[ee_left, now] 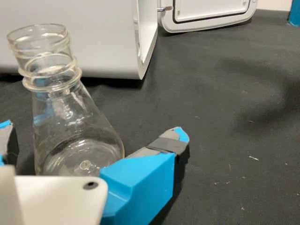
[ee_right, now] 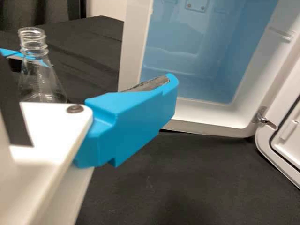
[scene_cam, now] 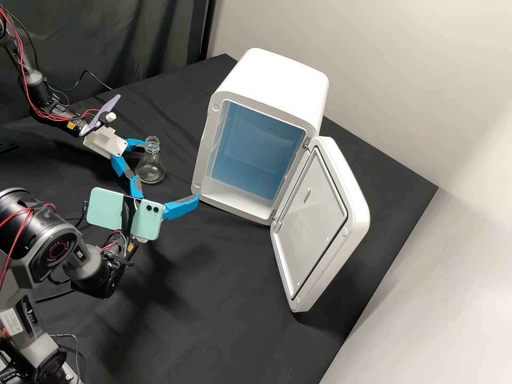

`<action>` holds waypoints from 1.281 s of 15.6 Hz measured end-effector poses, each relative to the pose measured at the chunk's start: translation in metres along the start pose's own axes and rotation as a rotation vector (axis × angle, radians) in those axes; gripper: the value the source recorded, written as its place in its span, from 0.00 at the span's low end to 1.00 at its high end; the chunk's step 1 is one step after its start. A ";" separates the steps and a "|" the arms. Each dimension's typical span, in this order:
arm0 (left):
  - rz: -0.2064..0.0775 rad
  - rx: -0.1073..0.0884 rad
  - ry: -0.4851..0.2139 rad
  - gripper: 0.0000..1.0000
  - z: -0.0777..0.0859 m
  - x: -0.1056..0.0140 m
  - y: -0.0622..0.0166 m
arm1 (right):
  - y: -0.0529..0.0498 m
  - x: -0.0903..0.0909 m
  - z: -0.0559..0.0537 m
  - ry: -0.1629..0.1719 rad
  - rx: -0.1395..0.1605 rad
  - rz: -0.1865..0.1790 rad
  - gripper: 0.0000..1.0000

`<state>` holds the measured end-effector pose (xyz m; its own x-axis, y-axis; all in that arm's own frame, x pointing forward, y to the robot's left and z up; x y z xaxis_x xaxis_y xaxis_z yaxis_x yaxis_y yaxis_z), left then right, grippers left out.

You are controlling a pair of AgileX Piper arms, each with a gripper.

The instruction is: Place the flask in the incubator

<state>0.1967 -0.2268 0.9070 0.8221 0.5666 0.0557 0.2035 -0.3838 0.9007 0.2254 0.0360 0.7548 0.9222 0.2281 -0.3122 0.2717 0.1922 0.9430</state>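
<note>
The clear glass conical flask (ee_left: 70, 136) has its base partly hidden behind the left arm's white housing (ee_left: 51, 199). Beside the flask, one blue finger (ee_left: 3, 124) of the left jaws is cut off at the edge. Beyond the flask, the white box-shaped incubator (ee_left: 84, 42) and its open door (ee_left: 211, 11) run off the edge. Near the flask, a mint-green phone (scene_cam: 106, 208) hides the right jaws' root.

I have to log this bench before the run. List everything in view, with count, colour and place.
flask: one, clear glass, upright on the bench beside the incubator
incubator: one, white with pale blue inside, on the bench, door swung open
bench: one, black, under everything
mint phone: one, on the right wrist
purple phone: one, on the left wrist
left claw: one, blue fingers, open, a finger either side of the flask
right claw: one, blue fingers, open, one finger near the incubator's lower front corner
</note>
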 end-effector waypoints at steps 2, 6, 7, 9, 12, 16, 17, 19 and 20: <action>0.008 -0.001 0.012 1.00 -0.004 0.000 0.0020 | -0.002 0.001 0.001 -0.003 0.003 -0.010 1.00; 0.066 0.003 0.078 1.00 -0.031 0.001 0.0185 | -0.003 0.001 0.001 -0.003 0.004 -0.016 1.00; 0.074 0.003 0.090 1.00 -0.037 0.003 0.0207 | -0.003 0.001 0.001 -0.003 0.004 -0.016 1.00; 0.083 0.000 0.106 1.00 -0.044 0.006 0.0226 | -0.003 0.001 0.001 -0.003 0.002 -0.016 1.00; 0.082 -0.001 0.118 1.00 -0.047 0.006 0.0237 | -0.004 0.001 0.001 -0.003 0.002 -0.017 1.00; 0.084 -0.003 0.124 1.00 -0.049 0.005 0.0240 | -0.005 0.001 0.000 0.003 -0.001 -0.021 1.00; 0.089 -0.001 0.129 1.00 -0.051 0.005 0.0258 | -0.005 0.001 -0.001 0.004 -0.001 -0.022 1.00; 0.094 -0.002 0.132 1.00 -0.052 0.006 0.0270 | -0.005 0.002 -0.001 0.004 0.000 -0.023 1.00; 0.094 -0.002 0.132 1.00 -0.052 0.006 0.0270 | -0.005 0.002 0.000 0.003 0.000 -0.024 1.00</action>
<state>0.1796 -0.1964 0.9538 0.7605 0.6192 0.1953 0.1283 -0.4382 0.8897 0.2253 0.0357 0.7493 0.9146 0.2263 -0.3350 0.2937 0.1977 0.9353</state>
